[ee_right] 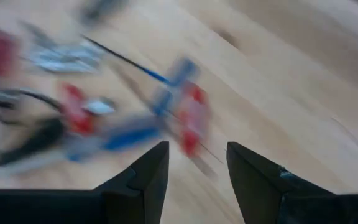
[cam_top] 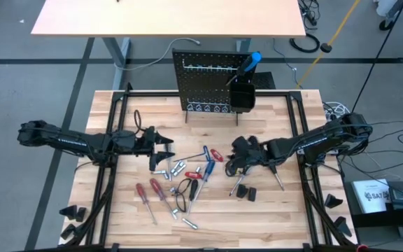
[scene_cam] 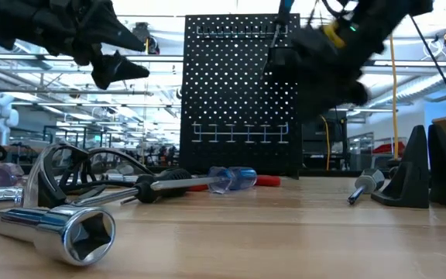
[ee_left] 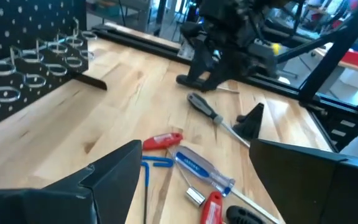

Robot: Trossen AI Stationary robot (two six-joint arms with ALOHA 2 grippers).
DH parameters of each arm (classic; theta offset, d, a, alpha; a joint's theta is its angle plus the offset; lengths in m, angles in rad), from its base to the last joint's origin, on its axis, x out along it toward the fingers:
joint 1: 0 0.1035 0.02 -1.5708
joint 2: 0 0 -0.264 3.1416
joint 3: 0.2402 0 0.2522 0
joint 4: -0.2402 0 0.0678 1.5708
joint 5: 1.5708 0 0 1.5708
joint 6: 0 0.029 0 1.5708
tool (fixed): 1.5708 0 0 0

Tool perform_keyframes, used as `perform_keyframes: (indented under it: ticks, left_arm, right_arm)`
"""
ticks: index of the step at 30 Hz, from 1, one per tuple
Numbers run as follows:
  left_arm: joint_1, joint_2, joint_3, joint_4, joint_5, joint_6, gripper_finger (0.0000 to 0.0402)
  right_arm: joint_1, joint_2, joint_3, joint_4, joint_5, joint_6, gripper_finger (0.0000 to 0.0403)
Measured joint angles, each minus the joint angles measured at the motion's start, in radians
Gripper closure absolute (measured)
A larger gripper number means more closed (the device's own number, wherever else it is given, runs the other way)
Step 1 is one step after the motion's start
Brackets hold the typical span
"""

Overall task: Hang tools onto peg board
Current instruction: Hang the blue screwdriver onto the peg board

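Observation:
The peg board [cam_top: 212,80] stands upright at the table's far side, with silver hooks [ee_left: 55,53] and a black bin [cam_top: 242,96] that holds a blue-handled tool [cam_top: 252,61]. The other tools lie loose mid-table: two red screwdrivers [cam_top: 152,194], pliers [cam_top: 187,186], a blue-handled screwdriver [ee_left: 205,171], a red-handled tool [ee_left: 163,140], hex keys and sockets [cam_top: 176,168]. My left gripper [ee_left: 194,180] hovers open, left of the pile. My right gripper [ee_right: 197,168] hovers open above the pile's right side, tilted down. Neither has anything between its fingers.
A black-handled screwdriver [cam_top: 277,178] and black wedge blocks [cam_top: 247,192] lie under and beside my right arm. More wedges [cam_top: 72,213] sit at the near corners. A large socket [scene_cam: 56,229] lies near the front edge. Black frame rails [cam_top: 107,140] run along both table sides.

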Motion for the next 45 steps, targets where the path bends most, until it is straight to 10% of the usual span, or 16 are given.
perform_keyframes:
  ticks: [19,35,45]
  left_arm:
    - [0.0,0.149,0.0,0.145,0.011,0.029,0.0096]
    - [-0.001,0.143,0.001,0.134,0.111,-0.044,0.0096]
    - [-0.023,0.19,0.052,-0.003,-0.03,-0.212,0.0096]
  right_arm:
    - [0.133,-0.128,0.0,-0.584,-0.043,0.506,0.0248]
    - [0.121,0.046,0.0,0.223,0.028,-0.062,0.0248]
    - [0.085,0.105,0.0,0.292,0.037,-0.091,0.0248]
